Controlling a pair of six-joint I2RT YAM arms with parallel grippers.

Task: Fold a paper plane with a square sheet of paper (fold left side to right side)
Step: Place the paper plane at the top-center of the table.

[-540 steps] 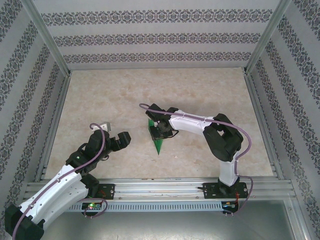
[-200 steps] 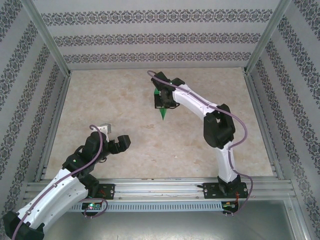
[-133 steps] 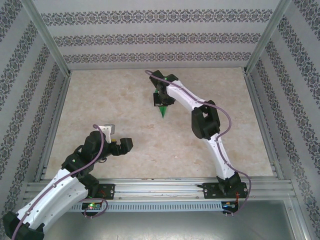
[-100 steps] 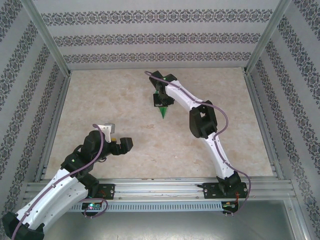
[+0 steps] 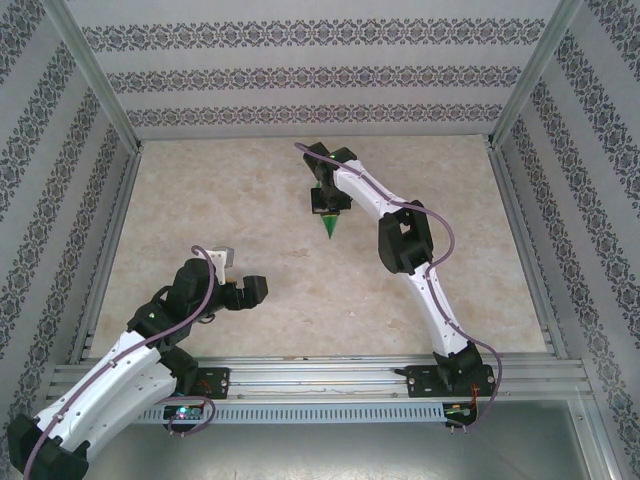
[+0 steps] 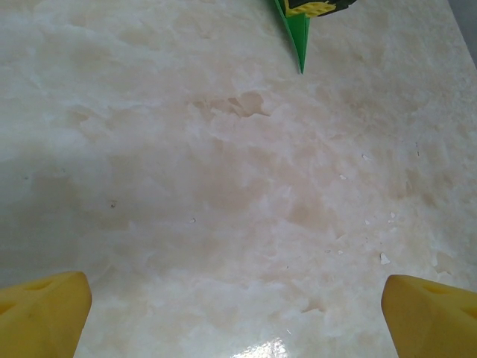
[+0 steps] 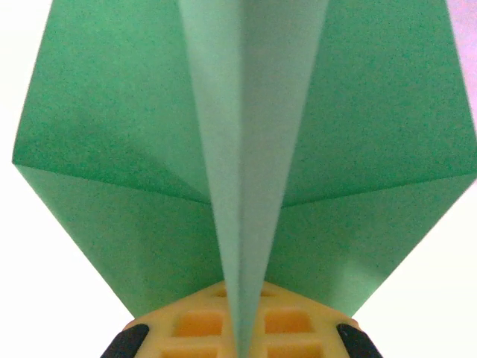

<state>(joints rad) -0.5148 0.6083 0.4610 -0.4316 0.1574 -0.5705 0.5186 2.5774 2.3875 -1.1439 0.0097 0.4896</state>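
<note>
Right gripper (image 5: pixel 327 203) clamped on paper plane (image 5: pixel 329 228) at far centre of worktop (image 5: pixel 200 190), nose pointing toward near edge. Left gripper (image 5: pixel 237 275) jaws wide apart, empty, near-left, well apart from plane.

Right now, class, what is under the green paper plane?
Bare marble table lies beneath the paper plane. The patch straight below is covered by the plane, pinched at its fold by the right fingers.

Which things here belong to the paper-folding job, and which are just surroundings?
Job:
- paper plane, pinched in the shut right gripper
- open left gripper, holding nothing

Surroundings:
- marbled table
- patterned walls
- metal frame
</note>
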